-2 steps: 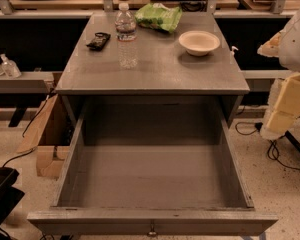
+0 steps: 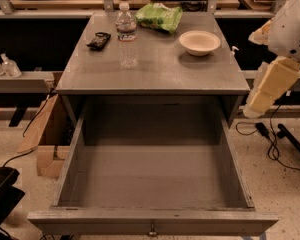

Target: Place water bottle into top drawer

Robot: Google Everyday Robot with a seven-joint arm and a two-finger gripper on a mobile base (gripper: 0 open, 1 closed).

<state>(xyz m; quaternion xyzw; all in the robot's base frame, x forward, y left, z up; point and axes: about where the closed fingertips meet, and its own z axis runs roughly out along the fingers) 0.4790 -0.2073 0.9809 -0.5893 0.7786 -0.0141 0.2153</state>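
The water bottle [image 2: 126, 35], clear and ribbed with a white cap, stands upright on the grey table top [image 2: 155, 69], left of the middle. The top drawer [image 2: 155, 176] is pulled fully out below the table toward the camera, with nothing in it; its small knob [image 2: 152, 232] shows on the front panel. My arm's white and cream links [image 2: 274, 81] hang to the right of the table, well away from the bottle. The gripper itself is in view.
On the table are a black object [image 2: 99, 40] left of the bottle, a green bag [image 2: 160, 17] at the back and a pale bowl [image 2: 200, 42] at the right. Two small pump bottles [image 2: 5, 65] stand on a shelf at the left. A cardboard box [image 2: 47, 149] and cables lie on the floor.
The arm's cream link at the right has shifted a little up and to the left. The bottle, drawer and other objects have not moved.
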